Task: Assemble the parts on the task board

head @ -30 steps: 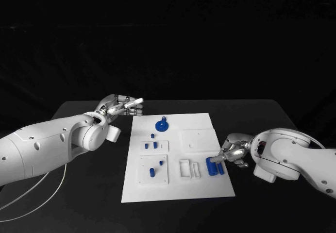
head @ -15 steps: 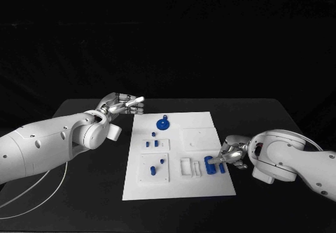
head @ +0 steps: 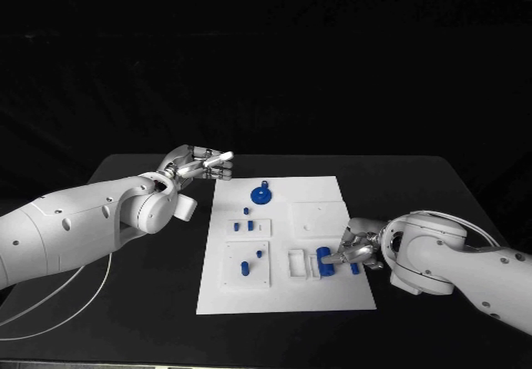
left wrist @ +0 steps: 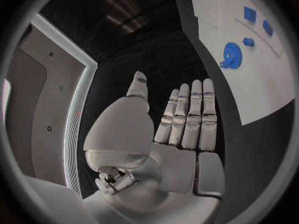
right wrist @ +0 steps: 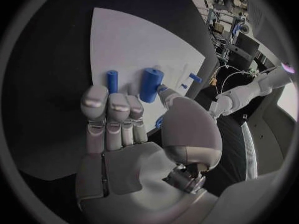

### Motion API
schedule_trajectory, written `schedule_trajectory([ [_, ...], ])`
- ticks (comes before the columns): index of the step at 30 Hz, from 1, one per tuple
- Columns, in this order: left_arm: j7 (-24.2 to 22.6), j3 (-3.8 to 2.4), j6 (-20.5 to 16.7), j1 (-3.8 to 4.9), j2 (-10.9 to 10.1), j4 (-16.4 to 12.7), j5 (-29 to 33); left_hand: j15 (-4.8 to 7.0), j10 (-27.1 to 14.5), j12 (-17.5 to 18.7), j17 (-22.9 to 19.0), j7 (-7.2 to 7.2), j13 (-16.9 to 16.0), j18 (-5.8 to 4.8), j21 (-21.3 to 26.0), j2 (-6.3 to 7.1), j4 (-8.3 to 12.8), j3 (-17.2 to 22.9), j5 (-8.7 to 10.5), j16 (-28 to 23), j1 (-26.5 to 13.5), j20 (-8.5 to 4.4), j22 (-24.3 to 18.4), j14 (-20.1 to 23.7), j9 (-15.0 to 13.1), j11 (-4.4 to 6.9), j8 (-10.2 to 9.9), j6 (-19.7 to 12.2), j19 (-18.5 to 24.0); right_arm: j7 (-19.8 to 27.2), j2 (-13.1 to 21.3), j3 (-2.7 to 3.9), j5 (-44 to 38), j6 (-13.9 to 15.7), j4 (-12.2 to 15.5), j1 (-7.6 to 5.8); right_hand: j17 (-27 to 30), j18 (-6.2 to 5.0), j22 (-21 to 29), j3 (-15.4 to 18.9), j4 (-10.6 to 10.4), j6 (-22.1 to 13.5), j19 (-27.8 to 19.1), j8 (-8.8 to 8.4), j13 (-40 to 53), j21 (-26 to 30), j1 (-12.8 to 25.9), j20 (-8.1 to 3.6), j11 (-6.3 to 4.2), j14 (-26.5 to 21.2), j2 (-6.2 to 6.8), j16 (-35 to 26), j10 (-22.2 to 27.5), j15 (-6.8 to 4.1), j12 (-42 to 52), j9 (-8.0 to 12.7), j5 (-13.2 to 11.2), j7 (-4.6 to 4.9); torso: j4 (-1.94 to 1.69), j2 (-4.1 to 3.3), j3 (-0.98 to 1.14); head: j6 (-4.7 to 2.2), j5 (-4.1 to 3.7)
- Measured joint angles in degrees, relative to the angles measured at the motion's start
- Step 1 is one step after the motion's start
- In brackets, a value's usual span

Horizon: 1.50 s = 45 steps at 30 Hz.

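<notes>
The white task board (head: pixel 286 296) lies in the middle of the black table. On it are a blue gear (head: pixel 261 194), small blue pegs (head: pixel 244 225) and a blue piece (head: pixel 245 267) on a square plate. My right hand (head: pixel 355 247) is at the board's right edge, fingers bent. Its thumb touches a thick blue cylinder (right wrist: pixel 150 84) that lies on the board (right wrist: pixel 124 40). A thin blue cylinder (right wrist: pixel 112 80) lies just past the fingertips. My left hand (head: pixel 202 164) hovers beyond the board's far left corner, fingers straight and side by side, holding nothing. The gear (left wrist: pixel 231 55) lies ahead of it.
A white bracket (head: pixel 297 264) stands on the board just left of the thick cylinder (head: pixel 325 261). A raised white square (head: pixel 315 217) sits at mid-right. A white cable (head: pixel 67 307) trails over the table's left side.
The head camera has shifted a little. My right hand has pushed in over the board's right edge, and the thick cylinder now lies closer to the white bracket. The left hand has hardly moved.
</notes>
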State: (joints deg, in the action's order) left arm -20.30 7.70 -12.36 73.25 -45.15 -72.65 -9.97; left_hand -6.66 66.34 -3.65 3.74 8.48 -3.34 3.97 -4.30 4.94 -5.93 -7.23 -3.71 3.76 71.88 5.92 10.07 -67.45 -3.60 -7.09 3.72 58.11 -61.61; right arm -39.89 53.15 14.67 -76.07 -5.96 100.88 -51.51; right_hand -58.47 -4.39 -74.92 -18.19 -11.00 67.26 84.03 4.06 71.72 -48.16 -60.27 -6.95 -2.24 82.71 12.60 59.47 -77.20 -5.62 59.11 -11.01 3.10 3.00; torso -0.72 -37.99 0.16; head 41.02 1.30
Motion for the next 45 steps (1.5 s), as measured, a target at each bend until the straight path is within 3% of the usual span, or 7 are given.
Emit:
schedule_trajectory([
  [7,0.09,0.03,0.02,0.00,0.13,0.04,0.01,0.00,0.00,0.00,0.00,0.20,0.00,0.00,0.00,0.00,0.00,0.00,0.00,0.00,0.00,0.00,-0.16,0.00,0.00,0.00,0.00,-0.20,0.00,0.02,-1.62,-0.93,-2.04,0.72,-0.55,-0.40,-0.15,0.00,0.00,-0.24,0.24,-0.07,0.00,-0.01,0.04,0.34,0.00,0.00,0.11,0.01,0.00,0.00,-0.11,0.01,-0.17,-0.03,0.00,0.15,-0.01,-0.02,-0.02,0.14,-0.18],
  [13,0.18,0.05,0.02,0.00,0.18,0.16,0.01,0.00,0.00,0.00,0.00,0.20,0.00,0.00,0.00,0.00,0.00,0.00,0.00,0.00,0.00,0.00,-0.26,0.00,0.00,0.00,0.00,-0.20,0.00,0.11,-2.40,-1.79,-3.37,1.27,-1.12,-0.75,-0.22,0.00,0.01,-1.46,2.27,-0.01,0.00,-0.04,0.06,0.34,-1.57,0.00,0.20,-0.01,0.14,0.00,-0.20,0.03,-0.56,-11.96,0.00,0.25,-0.01,-0.05,0.00,0.27,-0.15],
  [20,0.43,0.05,0.02,0.00,0.22,0.29,0.02,0.00,0.00,0.00,0.00,0.05,0.00,0.00,0.00,0.00,0.00,0.00,-0.26,0.00,0.00,0.00,-0.38,0.00,0.00,0.00,0.00,-0.35,-0.01,0.27,-2.97,-2.41,-4.02,1.74,-1.49,-1.06,-0.33,0.28,0.01,0.40,10.13,0.09,0.00,-0.04,-0.21,0.83,-3.75,0.01,0.45,0.07,-0.37,-0.29,-0.02,0.15,-0.83,-15.06,2.59,0.36,0.03,-0.05,0.01,0.47,-0.14],
  [25,0.64,0.05,0.02,0.00,0.24,0.34,0.02,0.00,0.00,0.00,0.00,0.25,0.00,0.00,-0.23,0.00,0.14,0.13,-0.33,0.00,0.00,0.00,-0.48,0.00,0.00,0.00,0.00,-0.55,-0.01,0.32,-3.35,-2.61,-4.17,2.04,-1.96,-1.15,-0.46,0.49,0.01,2.26,11.99,0.18,0.00,-0.03,-0.31,0.99,-4.27,0.01,0.60,0.09,0.14,-0.29,0.23,0.19,-1.06,-18.88,6.56,0.47,0.03,-0.05,0.01,0.54,-0.13],
  [27,0.72,0.05,0.02,0.00,0.25,0.36,0.02,0.00,0.00,0.00,0.00,0.25,0.00,0.00,-0.23,0.00,0.14,0.13,-0.33,0.00,0.00,0.00,-0.48,0.00,0.00,0.00,0.00,-0.55,-0.01,0.38,-3.50,-2.68,-4.27,2.14,-2.18,-1.16,-0.55,0.56,0.01,2.76,12.48,-0.06,-0.01,-0.03,-0.32,1.02,-4.49,0.01,0.41,0.05,0.36,-0.29,0.42,0.35,-1.06,-23.29,8.81,0.71,0.03,-0.05,0.01,0.56,-0.12],
  [39,1.16,0.06,0.08,0.00,0.23,0.50,0.02,0.00,0.00,0.00,0.00,0.25,0.00,0.01,-0.23,0.00,1.01,0.14,-0.32,0.00,0.00,0.00,-0.76,0.00,0.00,0.00,0.00,-0.55,-0.01,0.88,-3.14,-3.12,-3.51,5.03,-2.36,-0.95,-0.58,0.84,0.01,3.61,13.33,0.79,-0.01,-0.04,-0.60,1.01,-3.33,0.01,0.40,0.22,-0.79,-0.84,0.42,0.22,-1.28,-27.49,17.57,0.72,0.03,-0.06,-0.02,0.66,0.00],
  [45,1.34,0.06,0.13,0.00,0.18,0.59,0.02,0.00,0.00,0.00,0.00,0.26,0.00,0.00,-0.23,0.00,1.01,0.14,-0.67,0.00,0.00,0.01,-0.85,0.00,0.00,0.00,0.00,-0.54,-0.01,0.97,-2.42,-3.29,-1.23,6.85,-2.04,-1.00,-0.70,0.85,0.02,3.84,13.56,0.94,-0.01,-0.87,-0.66,1.01,-2.43,0.01,0.40,0.21,-1.69,-0.84,0.43,0.23,-1.28,-27.48,18.65,0.79,0.03,-0.07,-0.05,0.66,0.15],
])
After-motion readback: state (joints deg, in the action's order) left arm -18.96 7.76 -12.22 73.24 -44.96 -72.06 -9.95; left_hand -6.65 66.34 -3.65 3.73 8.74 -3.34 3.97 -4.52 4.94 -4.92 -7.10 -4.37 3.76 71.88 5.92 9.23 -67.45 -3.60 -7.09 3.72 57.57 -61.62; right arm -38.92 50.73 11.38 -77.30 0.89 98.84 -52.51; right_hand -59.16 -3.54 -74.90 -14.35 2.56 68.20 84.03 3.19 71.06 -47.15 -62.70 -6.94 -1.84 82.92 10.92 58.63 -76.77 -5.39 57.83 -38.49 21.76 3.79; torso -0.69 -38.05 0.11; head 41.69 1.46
